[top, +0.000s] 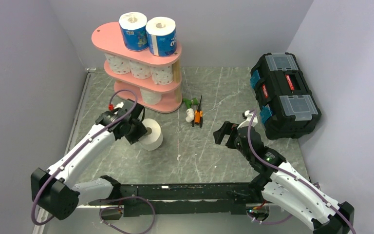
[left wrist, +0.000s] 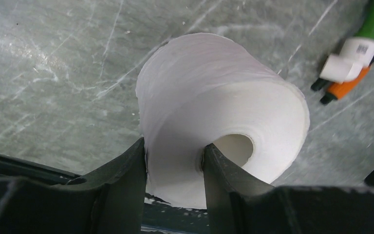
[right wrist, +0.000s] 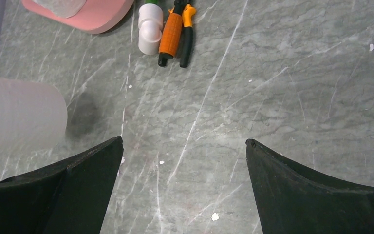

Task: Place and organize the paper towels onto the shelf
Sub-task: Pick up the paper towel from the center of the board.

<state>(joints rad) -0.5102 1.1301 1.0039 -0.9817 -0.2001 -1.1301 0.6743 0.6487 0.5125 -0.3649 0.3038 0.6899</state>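
The left pincer (left wrist: pixel 175 146) is clamped on a plain white toilet paper roll with a hollow middle (left wrist: pixel 224 112). One finger (left wrist: pixel 121 195) is pressed on the outside and the other is poked into the hole. So only one soft wall is squeezed. The roll is held upright, low over the grey marbled table (left wrist: pixel 44 73). Whether it is touching cannot be told.

The roll could be dropped, because so little of it is pinched. It could also be squashed out of shape. The paper looks thick, fluffy and tightly wound, with no pattern.

Just beyond this pincer stands the pink three-level shelf with pale wooden posts (top: pixel 102 36). Its posts or its rolls could be bumped if the roll is pushed in crooked. Two blue-wrapped rolls (top: pixel 134 31) are stood on top, three pink-dotted rolls (top: pixel 140 69) fill the middle, and one more white roll (top: pixel 151 96) is seen at the bottom.

Well to the right, the right pincer (right wrist: pixel 184 141) is spread wide apart over bare table, and nothing is held.
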